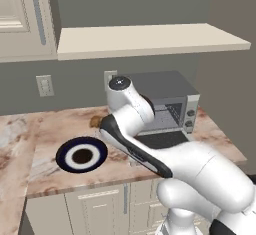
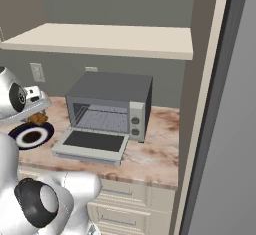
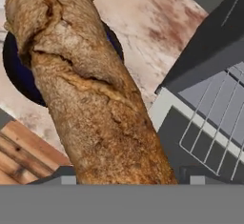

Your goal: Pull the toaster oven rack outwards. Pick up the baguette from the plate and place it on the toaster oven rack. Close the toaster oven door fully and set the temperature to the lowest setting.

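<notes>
I hold the baguette [image 3: 90, 89] in my claw [image 3: 126, 180], lifted off the plate [image 1: 81, 154], ready to carry toward the toaster oven rack [image 2: 102, 118] behind the lowered toaster oven door [image 2: 92, 143].

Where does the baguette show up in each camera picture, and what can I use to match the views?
Left base view: baguette peeks out left of the arm, behind the plate.
Right base view: baguette at far left, above the plate.
Hand view: baguette fills the left and centre.
Shared landmark: the toaster oven door, folded open.
</notes>
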